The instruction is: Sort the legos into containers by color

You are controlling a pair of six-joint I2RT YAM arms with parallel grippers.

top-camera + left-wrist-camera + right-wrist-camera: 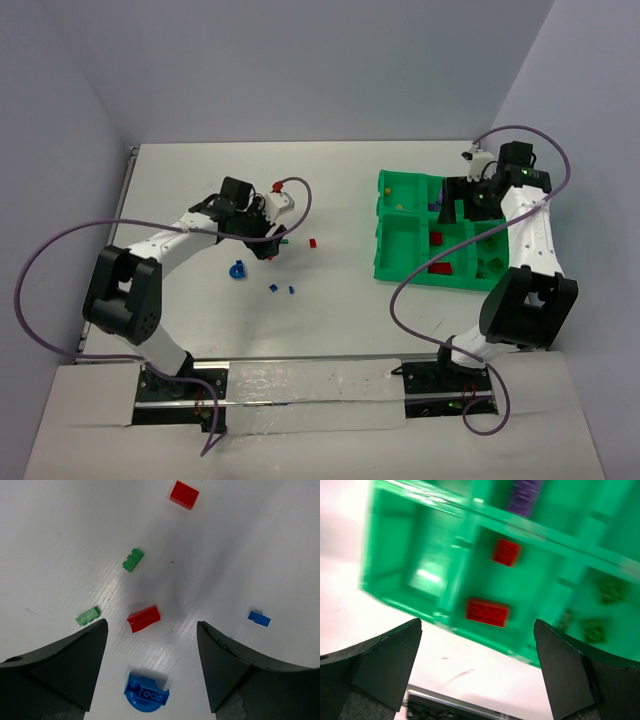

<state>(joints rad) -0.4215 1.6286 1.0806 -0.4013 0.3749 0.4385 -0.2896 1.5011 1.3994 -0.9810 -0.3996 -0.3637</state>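
Observation:
Loose legos lie on the white table. In the left wrist view a red brick point(144, 618) sits at the tips of my left gripper point(151, 624), which is open and holds nothing. A blue round piece point(146, 692) lies further back between the fingers. Two green bricks point(133, 559) point(88, 615), another red one point(184, 494) and a small blue one point(259, 618) lie around. My right gripper point(478, 622) hangs open and empty over the green tray point(470, 545). Its compartments hold two red bricks point(487, 612), a purple one point(522, 497) and green ones point(594, 630).
From above, the tray point(400, 268) stands at the right and my left gripper point(268, 245) at the centre left. The blue round piece point(237, 269) and two small blue bricks point(272, 288) lie near it. Purple cables loop beside both arms.

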